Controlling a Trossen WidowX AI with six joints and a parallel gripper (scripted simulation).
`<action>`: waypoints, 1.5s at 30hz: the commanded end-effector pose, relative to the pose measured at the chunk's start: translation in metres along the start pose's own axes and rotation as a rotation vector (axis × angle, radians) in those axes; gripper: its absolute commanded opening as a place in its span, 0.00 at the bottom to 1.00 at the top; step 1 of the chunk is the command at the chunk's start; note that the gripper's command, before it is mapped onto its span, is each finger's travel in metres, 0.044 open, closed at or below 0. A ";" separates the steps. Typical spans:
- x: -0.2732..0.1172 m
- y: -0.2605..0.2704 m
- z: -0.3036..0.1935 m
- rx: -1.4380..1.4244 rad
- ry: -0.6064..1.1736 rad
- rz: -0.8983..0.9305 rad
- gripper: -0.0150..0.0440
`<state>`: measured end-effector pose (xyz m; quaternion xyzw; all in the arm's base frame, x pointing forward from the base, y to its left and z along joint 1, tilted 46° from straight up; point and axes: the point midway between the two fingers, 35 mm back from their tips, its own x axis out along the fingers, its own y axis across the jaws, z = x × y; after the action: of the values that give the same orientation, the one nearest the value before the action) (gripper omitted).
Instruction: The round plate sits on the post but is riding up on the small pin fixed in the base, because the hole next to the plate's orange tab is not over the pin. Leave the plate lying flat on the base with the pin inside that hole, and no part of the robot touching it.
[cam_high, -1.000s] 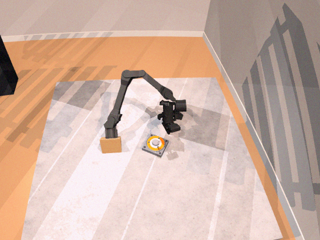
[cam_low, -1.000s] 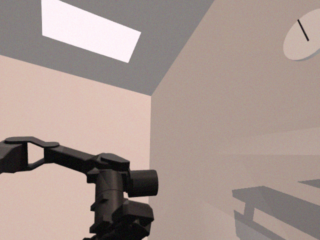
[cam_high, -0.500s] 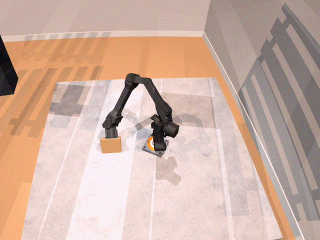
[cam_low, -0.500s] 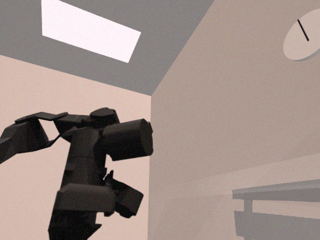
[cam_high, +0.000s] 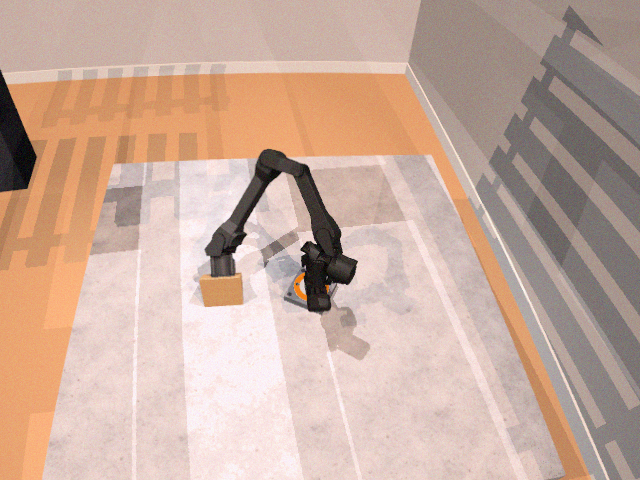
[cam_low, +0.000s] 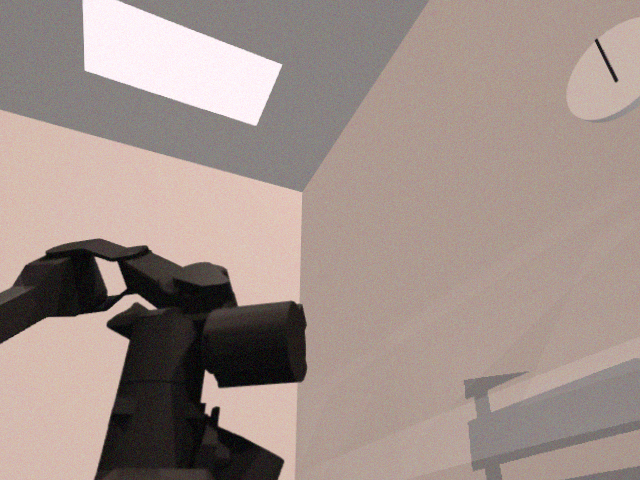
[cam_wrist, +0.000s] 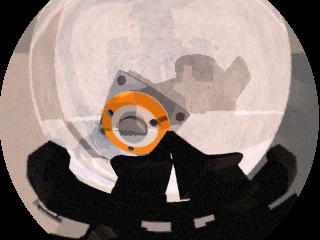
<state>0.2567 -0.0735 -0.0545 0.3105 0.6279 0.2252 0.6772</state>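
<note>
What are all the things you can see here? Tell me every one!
Round plate: one, orange ring with small dark holes, on the grey base, just ahead of the claw.
Base: one, grey square with corner bolts, on the pale mat under the plate.
Post: one, grey, in the plate's middle.
Mat: one, pale grey with white stripes, on the orange floor.
Box: one, tan, under the arm's foot.
Dark cabinet: one, black, at the left edge.
Wall disc: one, pale with a black line, high on the wall.
Arm: one, black, bent over the base.
Claw: one, black, shut, holding nothing.
</note>
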 end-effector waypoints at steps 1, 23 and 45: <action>0.002 0.000 0.004 0.005 -0.001 0.004 0.25; 0.002 0.014 0.036 0.004 -0.002 0.006 0.25; 0.000 0.039 0.051 0.003 -0.003 0.007 0.25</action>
<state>0.3079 -0.0561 -0.0320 0.3137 0.6286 0.2249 0.6752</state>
